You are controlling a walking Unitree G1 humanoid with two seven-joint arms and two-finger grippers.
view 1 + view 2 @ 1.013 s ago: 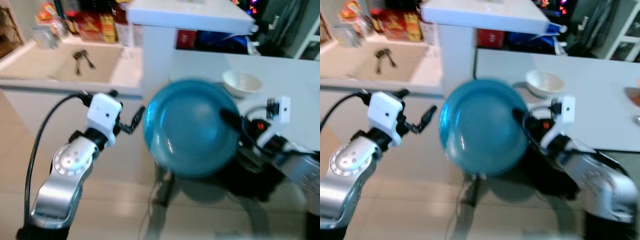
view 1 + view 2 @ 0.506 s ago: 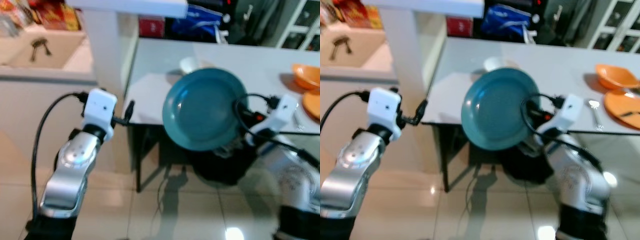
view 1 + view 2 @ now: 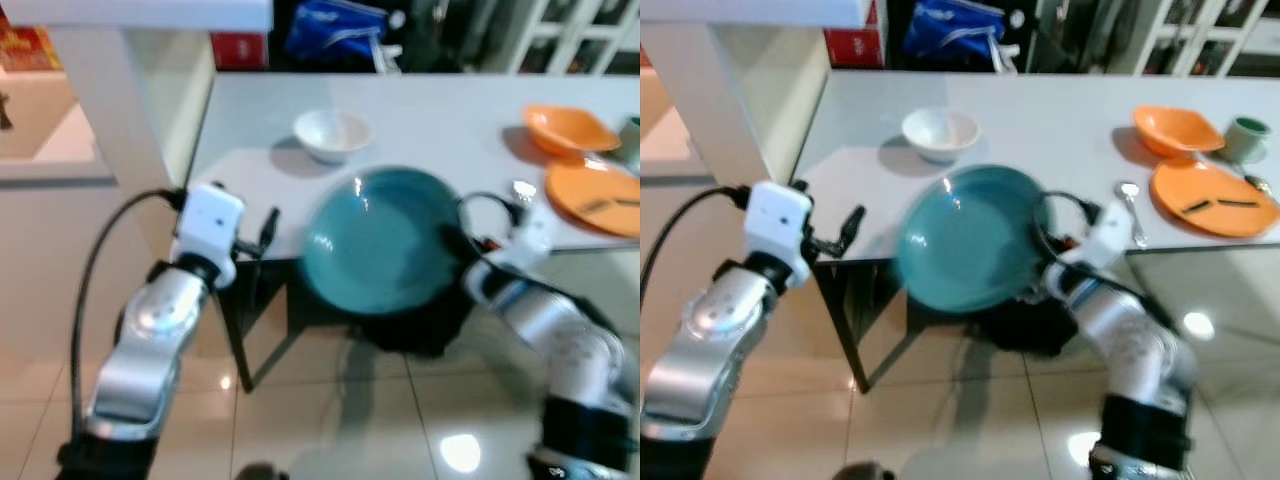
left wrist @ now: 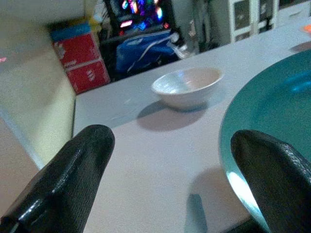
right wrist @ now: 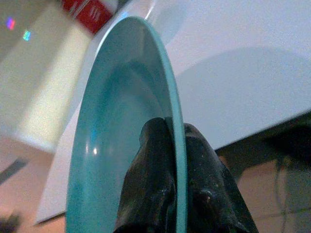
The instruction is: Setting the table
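Teal and tilted only somewhat, the plate [image 3: 970, 238] was held by its rim in the right end effector [image 5: 170, 160], whose two black fingers were pinched tight on either side of that rim, and it hung in the air at the near edge of the bench [image 3: 1040, 110], not yet set down. Judged from the layout, the far end was already laid: an orange bowl [image 3: 1177, 130], an orange plate [image 3: 1213, 195] with what looked like dark sticks on it, a green cup [image 3: 1246, 138] and a spoon [image 3: 1129, 205] sat together there, while a white bowl [image 3: 939, 132] stood alone at the robot's left. What seemed left was to lay the teal plate flat, probably near the white bowl. The left end effector [image 4: 170, 160] hovered near the bench corner with its fingers spread wide and nothing between them. The head views gave the whole spread of dishes; the right wrist view alone made plain how the fingers clamped the rim, and the left wrist view showed the white bowl close up with red boxes [image 4: 82, 56] and a blue bag [image 4: 146, 46] beyond the bench.
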